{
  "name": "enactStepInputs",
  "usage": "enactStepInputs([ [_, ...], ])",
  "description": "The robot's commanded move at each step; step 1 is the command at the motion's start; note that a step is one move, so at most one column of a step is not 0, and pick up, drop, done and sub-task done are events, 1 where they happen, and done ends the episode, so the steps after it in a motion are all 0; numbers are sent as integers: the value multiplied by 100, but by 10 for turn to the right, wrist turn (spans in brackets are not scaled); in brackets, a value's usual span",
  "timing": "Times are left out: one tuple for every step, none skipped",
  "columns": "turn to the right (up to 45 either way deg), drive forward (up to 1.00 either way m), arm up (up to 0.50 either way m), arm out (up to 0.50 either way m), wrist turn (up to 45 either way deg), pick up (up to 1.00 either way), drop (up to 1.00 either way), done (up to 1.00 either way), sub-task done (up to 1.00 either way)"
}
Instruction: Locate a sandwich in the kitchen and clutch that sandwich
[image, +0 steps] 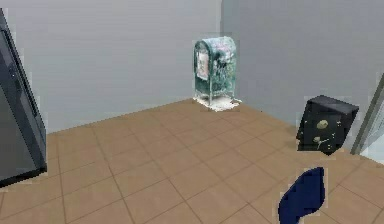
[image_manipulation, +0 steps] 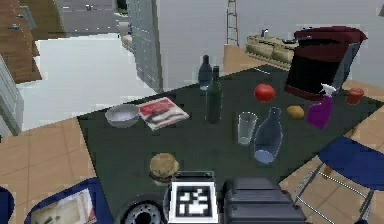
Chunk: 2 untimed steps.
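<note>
Bowl, glass and clear bottle stand on the desk near a sandwich; whether the end effector grasps anything cannot be told.

Forward view:
- Tan tiled floor, bounded by grey walls.
- In the far corner, against the walls: white-framed greenish container.
- At the right, on the floor: black box, tilted.
- At the bottom edge: part of a dark blue chair.
- At the left edge: tall dark cabinet.

Arm side view, on the dark table:
- Grey bowl, just beside a red-covered book.
- Two dark bottles: far one, near one.
- Drinking glass, next to a clear bottle.
- Red round fruit; small yellow-brown item.
- Purple spray bottle; red cup.
- Dark red machine at the far right.

At the table's right: blue chair.
</note>
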Motion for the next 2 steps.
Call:
enactStepInputs([
  [0, 0, 0, 24, 0, 0, 0, 0, 0],
  [0, 0, 0, 0, 450, 0, 0, 0, 0],
])
